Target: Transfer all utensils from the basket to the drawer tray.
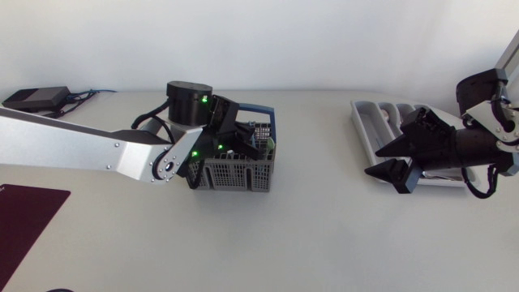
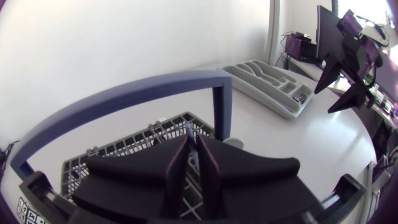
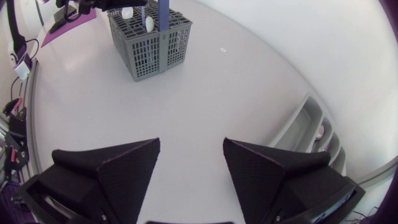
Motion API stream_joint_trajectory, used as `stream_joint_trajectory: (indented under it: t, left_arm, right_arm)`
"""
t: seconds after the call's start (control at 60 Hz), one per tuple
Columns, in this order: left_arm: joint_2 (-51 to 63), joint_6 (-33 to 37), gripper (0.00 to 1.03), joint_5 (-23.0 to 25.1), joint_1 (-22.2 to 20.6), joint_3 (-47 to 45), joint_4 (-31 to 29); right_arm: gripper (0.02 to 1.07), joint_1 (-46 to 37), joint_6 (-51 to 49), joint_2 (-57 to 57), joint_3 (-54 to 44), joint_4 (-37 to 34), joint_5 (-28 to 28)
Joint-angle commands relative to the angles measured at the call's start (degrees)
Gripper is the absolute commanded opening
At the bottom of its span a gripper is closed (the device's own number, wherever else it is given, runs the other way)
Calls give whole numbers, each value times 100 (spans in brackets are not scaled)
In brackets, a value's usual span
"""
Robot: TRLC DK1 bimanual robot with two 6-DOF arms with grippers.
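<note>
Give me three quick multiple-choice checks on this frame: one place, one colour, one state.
1. Where is the left pincer?
A) at the basket
B) over the drawer tray
C) resting on bare table far from everything

2. What colour is the basket's handle?
A) red
B) blue
C) yellow

3. The right pincer is:
A) shut on a spoon
B) open and empty
C) shut on a fork

Key:
1 A, the left wrist view shows the basket's grid right below it.
2 B, the arch over the basket is blue.
3 B, its fingers stand wide apart with only table between them.
</note>
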Motion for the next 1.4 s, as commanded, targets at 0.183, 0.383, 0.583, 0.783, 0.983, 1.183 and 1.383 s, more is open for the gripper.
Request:
stream_joint_trajectory:
  t: [0.183, 0.383, 0.583, 0.783, 0.983, 1.183, 1.383]
  left_arm:
    - [-144, -96, 4, -48, -75, -275, 107]
    - [-267, -96, 4, -48, -84, -371, 194]
    - [-593, -104, 4, -48, -102, -345, 177]
    - [-1146, -157, 4, -39, -172, -231, -104]
    - [-1911, -166, 4, -4, -181, -46, -667]
    - [-2491, -412, 4, 401, -146, 332, -1634]
    - [-2588, -834, 4, 1280, -93, 824, -2609]
  right_arm:
    - [76, 92, 109, -60, -217, 83, 20]
    - [76, 189, 135, -86, -261, 74, 20]
    - [76, 286, 144, -200, -305, 74, 91]
    - [76, 453, 214, -323, -349, 92, 170]
    - [76, 628, 381, -675, -375, 109, 170]
    - [76, 1094, 759, -1185, -313, 118, 170]
    - [77, 1727, 1401, -1448, -32, 109, 117]
